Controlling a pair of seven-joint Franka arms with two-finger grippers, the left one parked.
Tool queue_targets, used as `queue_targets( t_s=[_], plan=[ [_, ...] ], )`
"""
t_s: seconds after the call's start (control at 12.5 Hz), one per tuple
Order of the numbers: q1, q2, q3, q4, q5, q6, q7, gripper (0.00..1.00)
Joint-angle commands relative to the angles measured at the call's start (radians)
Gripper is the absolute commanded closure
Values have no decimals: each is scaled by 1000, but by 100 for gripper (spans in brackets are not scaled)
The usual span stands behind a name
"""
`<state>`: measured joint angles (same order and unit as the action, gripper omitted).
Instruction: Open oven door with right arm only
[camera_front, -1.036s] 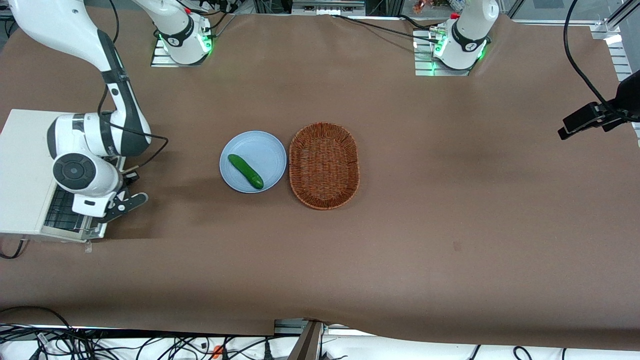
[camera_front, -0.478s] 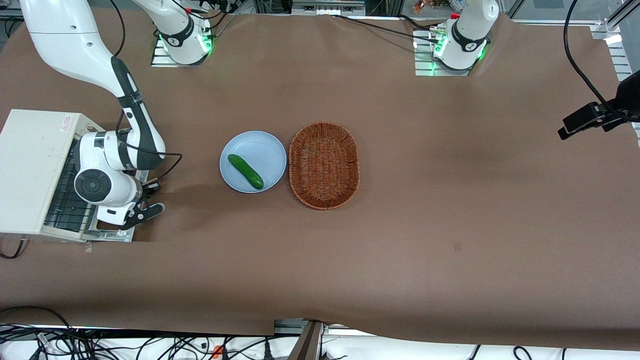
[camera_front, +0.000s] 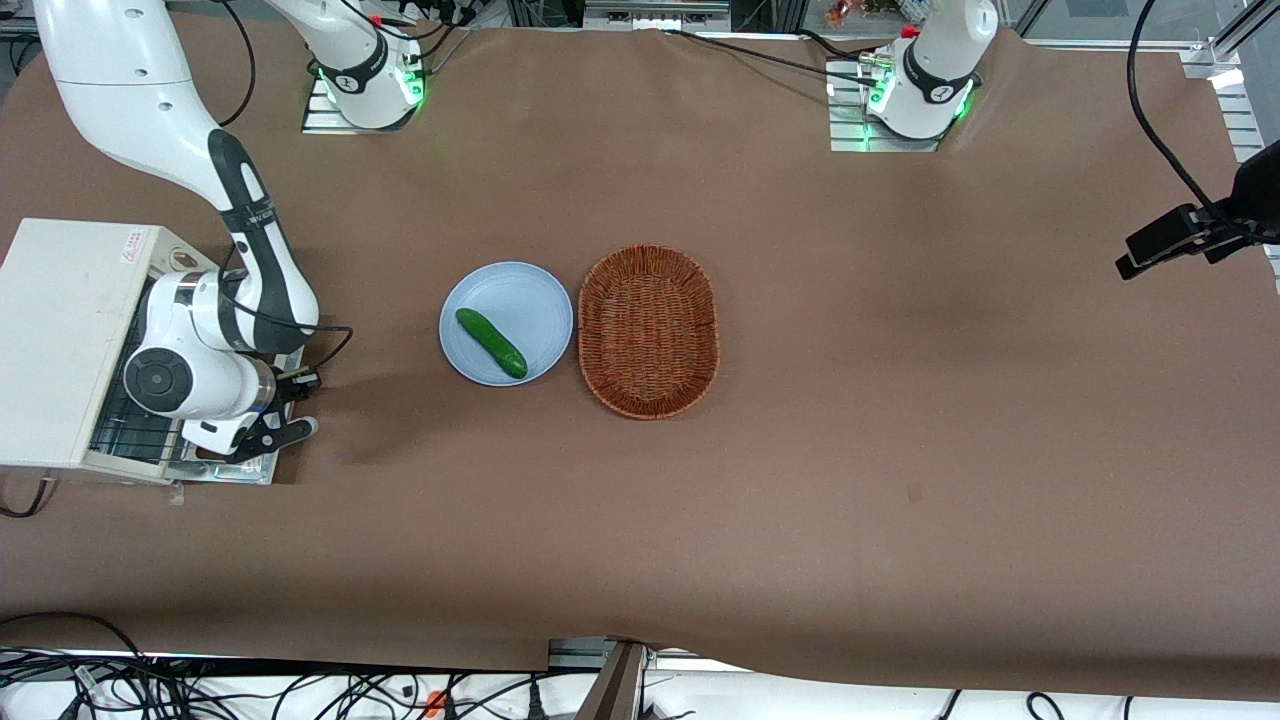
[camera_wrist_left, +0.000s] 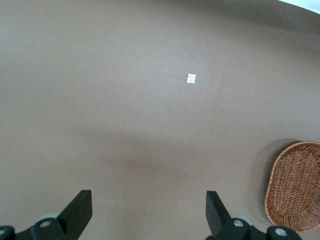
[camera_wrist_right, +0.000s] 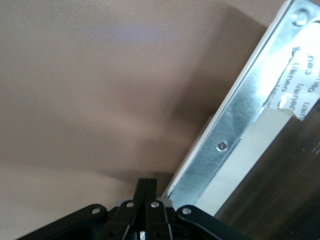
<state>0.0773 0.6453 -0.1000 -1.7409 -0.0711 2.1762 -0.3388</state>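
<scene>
The white toaster oven (camera_front: 60, 340) stands at the working arm's end of the table. Its oven door (camera_front: 225, 470) hangs folded down, about level with the tabletop, and the wire rack (camera_front: 120, 420) inside shows. The right arm (camera_front: 250, 250) reaches down over the open door. Its gripper (camera_front: 290, 430) is just above the door's outer edge, on the side toward the plate. In the right wrist view the gripper (camera_wrist_right: 146, 186) is shut with nothing between its fingers, close beside the door's silver frame (camera_wrist_right: 235, 135) and dark glass (camera_wrist_right: 280, 200).
A pale blue plate (camera_front: 520, 290) with a green cucumber (camera_front: 491, 343) sits mid-table, a short way from the door. Beside the plate lies an oval wicker basket (camera_front: 648, 330), also seen as the basket (camera_wrist_left: 295, 185) in the left wrist view.
The door has swung down from partly open to flat while the gripper moved out away from the oven. In the last half second the arm drifted back slightly toward the oven.
</scene>
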Motion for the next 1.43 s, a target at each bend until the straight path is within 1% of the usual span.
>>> queue_targets(
  t_s=[0.0, 0.16, 0.24, 0.32, 0.4, 0.64, 0.96, 1.2, 1.28, 1.36],
  plan=[
    [-13, -6, -17, -15, -10, -39, 70, 100],
    [-10, -6, 6, -14, 49, -82, 156, 100],
    [-10, -7, 26, -12, 71, -105, 202, 100],
    [-8, -7, 40, -11, 79, -110, 237, 100],
    [-5, -7, 55, -9, 79, -110, 263, 100],
    [15, -12, 62, 6, 80, -137, 281, 100],
    [64, -19, 62, 67, 82, -240, 316, 100],
    [65, -21, 62, 133, 79, -314, 302, 100],
    [65, -27, 60, 167, 79, -340, 299, 70],
    [64, -29, 60, 207, 77, -377, 296, 58]
  ],
)
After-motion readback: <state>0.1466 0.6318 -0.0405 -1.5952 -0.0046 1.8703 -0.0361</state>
